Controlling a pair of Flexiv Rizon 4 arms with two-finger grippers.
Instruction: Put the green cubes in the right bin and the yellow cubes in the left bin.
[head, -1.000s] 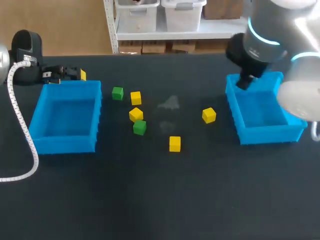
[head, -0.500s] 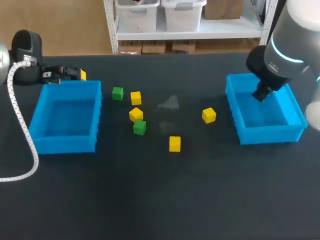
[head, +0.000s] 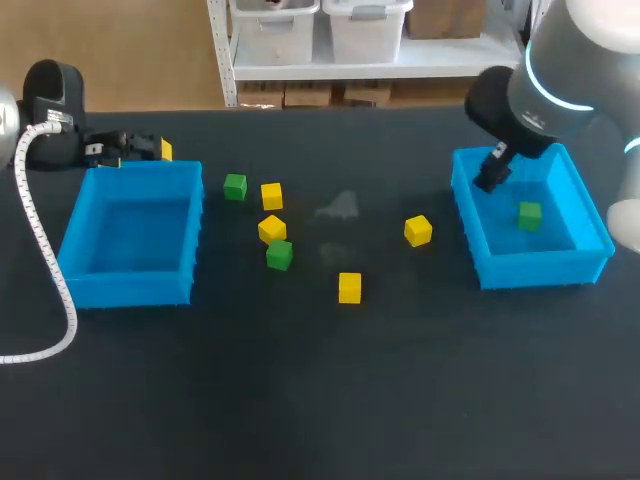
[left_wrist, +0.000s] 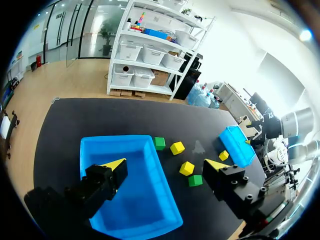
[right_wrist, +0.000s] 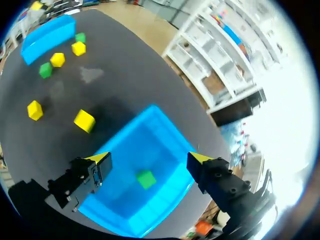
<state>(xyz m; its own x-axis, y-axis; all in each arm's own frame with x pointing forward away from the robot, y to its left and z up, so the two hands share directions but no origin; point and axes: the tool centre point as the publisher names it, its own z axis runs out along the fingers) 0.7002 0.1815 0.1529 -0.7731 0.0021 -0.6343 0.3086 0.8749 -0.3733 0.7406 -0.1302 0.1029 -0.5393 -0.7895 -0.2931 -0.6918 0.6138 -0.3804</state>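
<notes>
So one green cube (head: 530, 214) is sitting on the floor of the right bin (head: 590, 238), over by the table's (head: 300, 400) right edge. The right arm (head: 545, 80) hangs just above that bin's far-left corner, and in its wrist view the jaws are spread wide and empty, with the cube down on the bin floor below them. My guess is they're open because that cube is delivered and nothing else is picked yet.

The left arm sits at the far left corner, behind the left bin (head: 130, 290). Its jaws are also released, with nothing in them, looking down over that bin. Seems a sensible spot, since the yellows are meant to go in there.

Out in the middle of the table, between the bins:
- two green cubes (head: 235, 186) (head: 279, 254), nearer the left bin
- four yellow cubes (head: 271, 195) (head: 271, 229) (head: 349, 287) (head: 418, 231), the last one nearest the right bin

Cubes have no long axis, obviously. The binned one lies flat, roughly square with the walls as far as I can tell. Both bins run lengthwise from the far edge towards the near edge.
</notes>
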